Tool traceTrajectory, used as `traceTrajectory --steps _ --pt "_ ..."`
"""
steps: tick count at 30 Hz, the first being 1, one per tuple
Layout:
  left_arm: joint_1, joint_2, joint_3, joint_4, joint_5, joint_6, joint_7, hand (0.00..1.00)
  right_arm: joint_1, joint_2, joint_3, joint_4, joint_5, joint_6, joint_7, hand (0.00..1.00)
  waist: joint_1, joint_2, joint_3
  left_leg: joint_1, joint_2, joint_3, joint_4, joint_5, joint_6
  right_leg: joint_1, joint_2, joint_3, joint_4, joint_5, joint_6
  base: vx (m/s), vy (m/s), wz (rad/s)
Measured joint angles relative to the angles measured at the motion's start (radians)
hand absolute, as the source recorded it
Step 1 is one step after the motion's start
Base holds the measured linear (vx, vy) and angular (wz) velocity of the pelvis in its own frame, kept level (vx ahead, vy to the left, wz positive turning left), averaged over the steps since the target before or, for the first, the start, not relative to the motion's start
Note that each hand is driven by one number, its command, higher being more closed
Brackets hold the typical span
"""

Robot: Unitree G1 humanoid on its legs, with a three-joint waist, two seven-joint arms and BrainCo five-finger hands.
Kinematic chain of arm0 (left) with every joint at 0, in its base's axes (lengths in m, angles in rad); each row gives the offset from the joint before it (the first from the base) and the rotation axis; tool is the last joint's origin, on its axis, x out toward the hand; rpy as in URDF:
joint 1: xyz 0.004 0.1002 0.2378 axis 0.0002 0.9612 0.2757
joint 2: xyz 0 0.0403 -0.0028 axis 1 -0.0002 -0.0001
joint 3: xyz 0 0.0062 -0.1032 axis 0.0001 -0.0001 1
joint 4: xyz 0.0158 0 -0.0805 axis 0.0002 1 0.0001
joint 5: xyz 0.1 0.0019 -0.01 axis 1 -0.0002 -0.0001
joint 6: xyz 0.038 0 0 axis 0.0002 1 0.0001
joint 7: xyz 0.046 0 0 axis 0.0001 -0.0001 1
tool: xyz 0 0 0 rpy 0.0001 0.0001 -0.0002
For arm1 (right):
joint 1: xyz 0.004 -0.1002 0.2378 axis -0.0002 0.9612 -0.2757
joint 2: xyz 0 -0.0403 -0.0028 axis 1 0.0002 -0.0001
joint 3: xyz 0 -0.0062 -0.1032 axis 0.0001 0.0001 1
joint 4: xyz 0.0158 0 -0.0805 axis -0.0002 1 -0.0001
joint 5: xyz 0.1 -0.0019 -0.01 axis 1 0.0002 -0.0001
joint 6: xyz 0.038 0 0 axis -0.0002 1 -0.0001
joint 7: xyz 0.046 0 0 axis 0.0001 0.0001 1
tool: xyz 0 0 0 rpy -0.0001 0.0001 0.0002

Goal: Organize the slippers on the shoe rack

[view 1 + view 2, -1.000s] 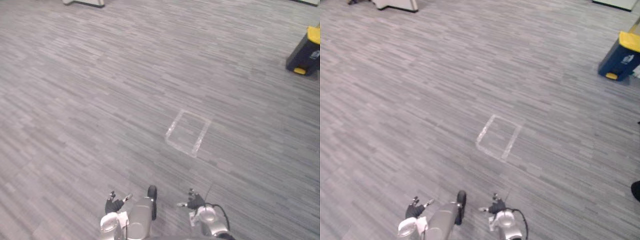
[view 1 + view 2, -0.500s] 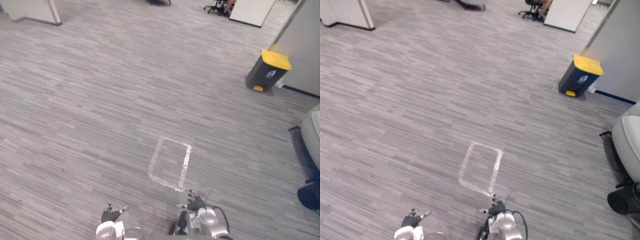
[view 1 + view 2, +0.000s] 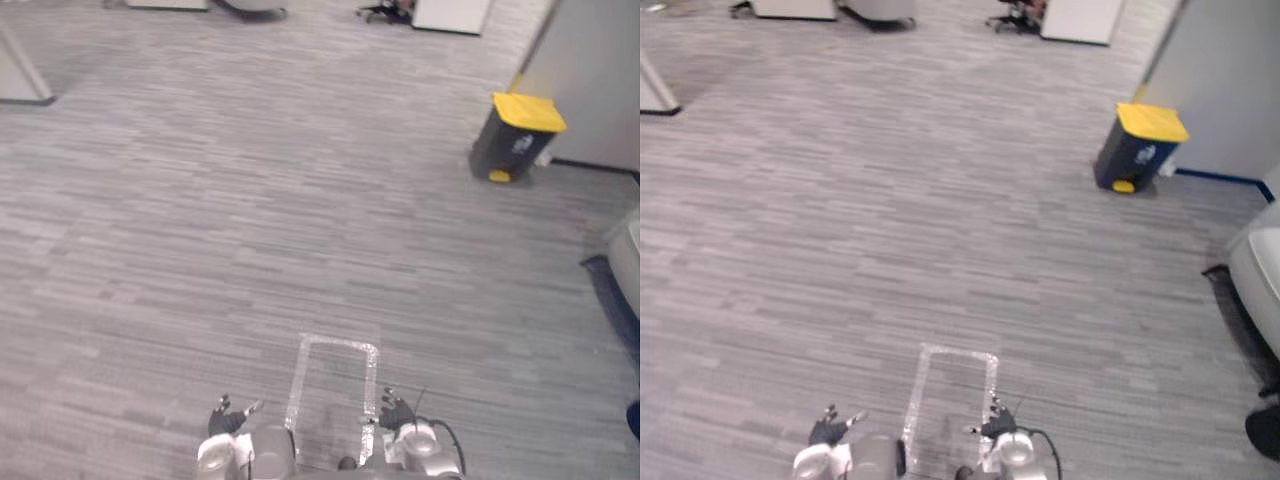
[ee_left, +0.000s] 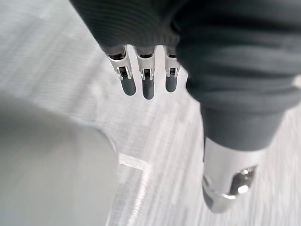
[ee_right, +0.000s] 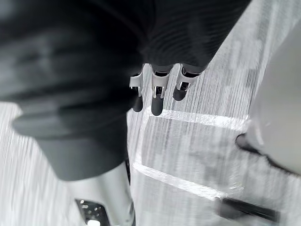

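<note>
Left eye view gives me mostly floor (image 3: 250,200): grey plank-pattern covering that runs out to office furniture at the far edge. A dark bin (image 3: 515,140) with a yellow lid stands well off to the right, beside a wall. Close in, a taped rectangle (image 3: 338,341) is marked on the floor, its near end between my two arms.

The left robot hand (image 3: 228,420) shows low down, left of the tape, and the right robot hand (image 3: 397,412) sits just at the tape's right edge. In the left wrist view the fingers (image 4: 147,84) hang straight and slack with nothing in them. The right wrist view shows the same of the right fingers (image 5: 158,96), with the tape on the floor beneath them.

Where the slippers and the rack are I cannot tell from here. So I judge the step in hand to be finding the work, not handling it: nothing is grasped and nothing is placed. The next move calls for turning or walking until the rack and slippers come before the head camera. Both hands should be released, and I should square up before any reach.
</note>
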Motion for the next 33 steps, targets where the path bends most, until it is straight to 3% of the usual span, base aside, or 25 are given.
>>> traceTrajectory --steps 1,2,4,7,8,9,11,12,14,15,16,17,18,19,21,23,24,25,26,27,28,29,31,32,33 --pt "0.003 -0.008 0.0 0.005 -0.004 -0.001 0.001 0.0 0.003 -0.002 0.001 0.002 0.0 0.0 0.0 0.0 0.002 0.023 -0.006 0.01 -0.003 -0.024 -0.015 0.083 -0.035 0.003 0.003 0.035 0.023 -0.033 0.03 0.43 0.393 -1.5" --pt "0.001 0.004 -0.001 0.017 -0.003 -0.002 0.001 0.0 0.003 0.004 0.016 0.02 0.0 0.003 0.005 0.0 0.002 0.005 -0.017 0.029 -0.027 0.018 0.008 0.086 -0.002 -0.004 -0.026 0.093 0.067 -0.054 0.042 0.51 0.458 -1.23" --pt "0.003 0.011 0.001 0.018 -0.003 -0.002 0.001 0.0 0.011 0.01 0.032 0.013 -0.002 0.001 0.009 0.0 0.002 -0.015 -0.029 0.053 -0.024 0.103 0.031 0.036 0.028 -0.025 -0.05 0.14 0.12 -0.047 0.041 0.38 0.343 -1.11" --pt "0.004 0.017 0.001 0.02 -0.001 0.001 0.0 0.0 0.011 0.009 0.05 -0.001 -0.004 0.0 0.014 0.0 0.01 -0.025 -0.036 0.109 0.01 0.237 0.057 -0.02 0.077 -0.082 -0.085 0.125 0.244 -0.016 0.094 0.29 0.273 -1.35" --pt "0.003 0.024 -0.001 0.023 -0.001 0.002 0.001 0.0 0.012 0.009 0.045 -0.007 -0.005 0.0 0.016 0.0 0.011 -0.031 -0.037 0.152 0.018 0.297 0.04 -0.03 0.09 -0.135 -0.126 0.045 0.335 -0.001 0.11 0.26 0.211 -1.46" --pt "0.0 0.026 -0.002 0.041 -0.002 0.003 0.001 0.0 0.016 0.01 0.038 -0.005 -0.005 -0.001 0.018 0.0 0.009 -0.03 -0.036 0.205 0.025 0.34 0.012 -0.035 0.097 -0.165 -0.178 -0.086 0.412 -0.007 0.102 0.24 0.19 -1.36" --pt "-0.002 0.027 -0.005 0.067 -0.004 0.002 0.001 0.0 0.01 0.008 0.039 0.012 -0.006 -0.002 0.019 0.0 0.008 -0.022 -0.032 0.269 0.043 0.385 -0.021 -0.035 0.098 -0.163 -0.213 -0.217 0.435 -0.025 0.072 0.21 0.121 -1.05" --pt "-0.007 0.034 -0.02 0.089 -0.005 0.002 0.0 0.0 0.003 -0.001 0.05 0.036 -0.015 -0.005 0.022 0.0 0.006 -0.004 -0.026 0.337 0.065 0.402 -0.068 -0.035 0.098 -0.159 -0.213 -0.329 0.414 -0.04 0.06 0.22 0.067 -1.33" --pt "-0.009 0.046 -0.042 0.105 -0.006 0.001 -0.001 0.0 -0.001 -0.003 0.074 0.043 -0.039 -0.006 0.024 0.0 -0.002 -0.007 -0.028 0.378 0.087 0.435 -0.102 -0.034 0.097 -0.166 -0.191 -0.4 0.342 -0.038 0.058 0.14 0.012 -1.0" --pt "-0.009 0.054 -0.053 0.112 -0.005 0.001 -0.004 0.0 -0.009 -0.006 0.078 0.051 -0.043 -0.011 0.024 0.0 -0.007 -0.019 -0.034 0.389 0.093 0.489 -0.134 -0.034 0.097 -0.201 -0.185 -0.457 0.254 0.002 0.058 0.09 -0.021 -0.86" --pt "-0.012 0.06 -0.057 0.117 -0.006 0.001 -0.005 0.0 -0.019 -0.015 0.078 0.069 -0.044 -0.012 0.024 0.0 -0.006 -0.025 -0.036 0.404 0.085 0.527 -0.155 -0.034 0.094 -0.241 -0.19 -0.492 0.181 0.079 0.048 0.15 -0.057 -1.02" --pt "-0.013 0.066 -0.061 0.119 -0.005 0.001 -0.006 0.0 -0.025 -0.021 0.078 0.077 -0.043 -0.011 0.024 0.0 -0.006 -0.039 -0.04 0.405 0.065 0.533 -0.168 -0.032 0.081 -0.258 -0.192 -0.509 0.12 0.16 0.012 0.15 -0.08 -0.65" --pt "-0.019 0.066 -0.062 0.127 -0.004 0.001 -0.007 0.0 -0.029 -0.026 0.078 0.076 -0.044 -0.012 0.026 0.0 -0.006 -0.038 -0.037 0.407 0.065 0.525 -0.169 -0.031 0.076 -0.265 -0.19 -0.508 0.119 0.155 0.003 0.19 -0.126 -0.52" --pt "-0.032 0.058 -0.068 0.149 -0.002 0.005 -0.01 0.0 -0.036 -0.06 0.075 0.085 -0.043 -0.013 0.025 0.0 -0.015 0.007 -0.039 0.41 0.088 0.493 -0.172 -0.025 0.06 -0.237 -0.147 -0.503 0.062 0.173 -0.007 0.1 -0.092 -0.34" --pt "-0.033 0.051 -0.083 0.154 -0.001 0.006 -0.012 0.0 -0.037 -0.068 0.073 0.092 -0.043 -0.016 0.024 0.0 -0.019 0.027 -0.04 0.407 0.111 0.473 -0.148 -0.026 0.058 -0.204 -0.108 -0.502 0.003 0.185 -0.008 0.13 -0.11 -0.21" --pt "-0.036 0.04 -0.074 0.131 0.0 0.007 -0.028 0.0 -0.031 -0.073 0.038 0.099 -0.042 -0.014 0.022 0.0 -0.017 0.037 -0.031 0.322 0.195 0.458 0.147 -0.017 0.044 -0.113 -0.033 -0.488 -0.111 0.189 -0.004 0.1 -0.159 -0.15" --pt "-0.035 0.039 -0.068 0.128 0.001 0.007 -0.028 0.0 -0.028 -0.071 0.038 0.097 -0.042 -0.013 0.021 0.0 -0.015 0.039 -0.03 0.307 0.206 0.449 0.196 -0.008 0.037 -0.103 -0.024 -0.485 -0.117 0.188 -0.006 0.14 -0.147 -0.61" --pt "-0.026 0.027 -0.047 0.108 0.002 0.006 -0.027 0.0 -0.016 -0.067 0.038 0.079 -0.04 -0.013 0.018 0.0 -0.006 0.05 -0.027 0.233 0.253 0.41 0.398 0.069 0.044 -0.068 0.016 -0.433 -0.13 0.173 -0.029 0.17 -0.088 -0.9" --pt "-0.021 0.023 -0.04 0.102 0.004 0.006 -0.026 0.0 -0.011 -0.067 0.038 0.071 -0.04 -0.011 0.017 0.0 0.0 0.048 -0.027 0.2 0.258 0.387 0.474 0.092 0.051 -0.059 0.028 -0.398 -0.132 0.167 -0.034 0.26 -0.046 -1.47" --pt "-0.016 0.022 -0.037 0.095 0.006 0.005 -0.025 0.0 -0.017 -0.068 0.037 0.065 -0.039 -0.01 0.012 0.0 0.004 0.051 -0.027 0.169 0.237 0.352 0.488 0.024 0.044 -0.058 0.034 -0.335 -0.131 0.164 -0.039 0.2 0.015 -1.19" --pt "-0.016 0.022 -0.038 0.094 0.006 0.004 -0.026 0.0 -0.018 -0.068 0.036 0.065 -0.039 -0.01 0.011 0.0 0.004 0.05 -0.026 0.16 0.226 0.344 0.477 0.006 0.041 -0.06 0.034 -0.317 -0.131 0.164 -0.04 0.22 0.04 -1.54" --pt "-0.016 0.021 -0.04 0.088 0.005 0.001 -0.023 0.0 -0.019 -0.068 0.036 0.066 -0.038 -0.009 0.01 0.0 0.008 0.046 -0.024 0.14 0.174 0.3 0.384 -0.049 0.034 -0.06 0.026 -0.254 -0.132 0.173 -0.05 0.19 0.072 -1.55" --pt "-0.016 0.009 -0.04 0.078 0.006 0.0 -0.02 0.0 -0.017 -0.063 0.037 0.066 -0.037 -0.002 0.01 0.0 0.021 0.044 -0.023 0.134 0.094 0.18 0.198 -0.067 0.027 -0.05 0.023 -0.16 -0.129 0.171 -0.041 0.25 0.163 -1.62" --pt "-0.017 0.004 -0.04 0.073 0.006 -0.001 -0.019 0.0 -0.017 -0.057 0.037 0.066 -0.035 0.0 0.009 0.0 0.026 0.039 -0.021 0.132 0.039 0.07 0.091 -0.062 0.023 -0.043 0.015 -0.109 -0.122 0.162 -0.026 0.22 0.191 -1.08" --pt "-0.018 0.002 -0.041 0.068 0.006 -0.001 -0.019 0.0 -0.017 -0.056 0.037 0.066 -0.034 -0.001 0.009 0.0 0.029 0.039 -0.021 0.134 0.02 0.022 0.043 -0.055 0.019 -0.044 0.013 -0.09 -0.115 0.158 -0.017 0.17 0.165 -0.92"
